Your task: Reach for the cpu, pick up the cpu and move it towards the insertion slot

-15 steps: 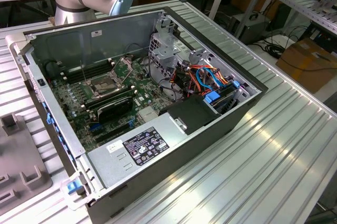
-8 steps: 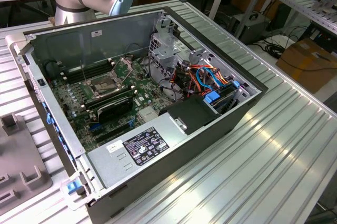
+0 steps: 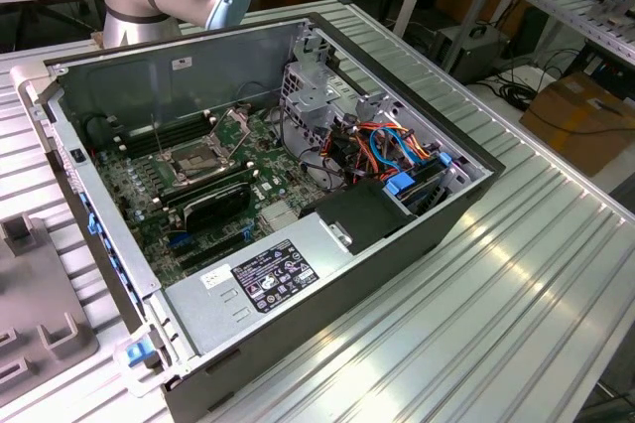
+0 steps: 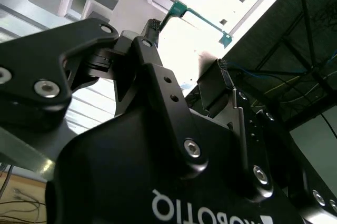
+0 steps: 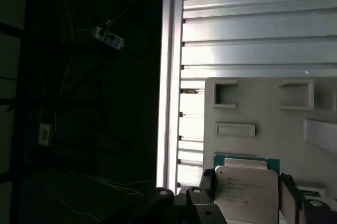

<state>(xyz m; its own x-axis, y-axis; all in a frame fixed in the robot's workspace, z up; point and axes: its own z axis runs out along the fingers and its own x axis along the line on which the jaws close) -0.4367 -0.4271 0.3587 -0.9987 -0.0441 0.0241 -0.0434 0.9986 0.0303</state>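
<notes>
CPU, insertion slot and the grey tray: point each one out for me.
CPU [image 5: 246, 192]: first wrist view, on its metal lid.
insertion slot [image 3: 195, 158]: exterior view, on the socket's dark centre.
grey tray [image 5: 263, 112]: first wrist view, on a bare flat part between its recesses.

An open computer case [image 3: 298, 274] lies on a ribbed metal table [image 3: 516, 274], its power supply [image 3: 253, 284] nearest the front edge. A grey holder tray [image 3: 40, 314] (with rectangular recesses) sits at the table's corner on the exterior view's left, and a cardboard box [image 3: 580, 115] rests on the floor beyond.

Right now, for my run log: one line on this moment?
gripper: shut on green-edged square cpu | above grey moulded tray | steel-framed insertion slot: open
</notes>
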